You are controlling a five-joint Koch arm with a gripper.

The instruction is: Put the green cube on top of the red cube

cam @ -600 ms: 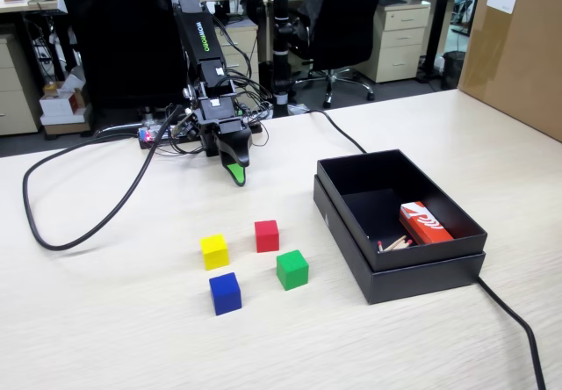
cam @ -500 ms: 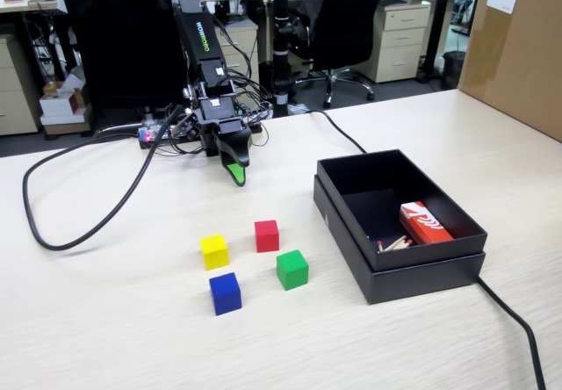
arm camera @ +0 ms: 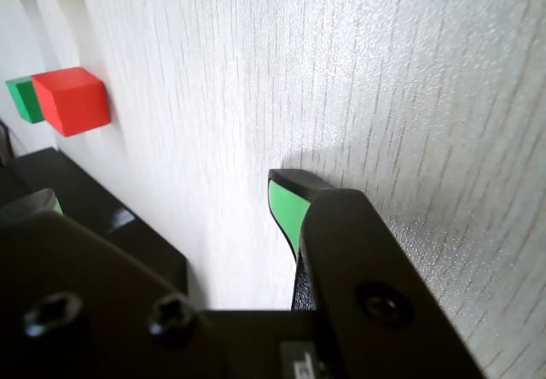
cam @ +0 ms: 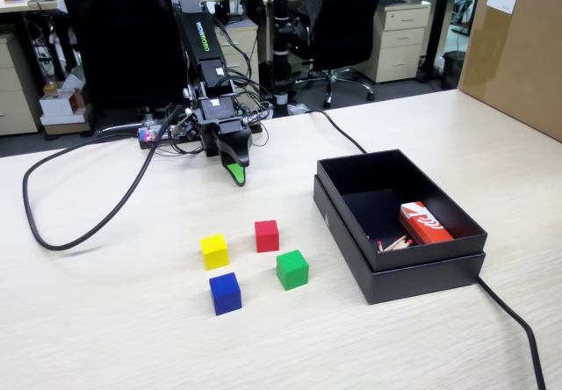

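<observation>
Our end effector hangs near the worktop's far edge; the green cube lies farther from us, beyond the red cube. Its jaws are open.

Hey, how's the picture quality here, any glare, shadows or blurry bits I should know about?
Fixed view: even office light, sharp, soft short shadows beside the green cube and red cube. Wrist view: strong glare washes out the table at centre; the pincer body close to the lens looks soft and dark, and it casts a shadow on the table; the red cube stays clear.
</observation>
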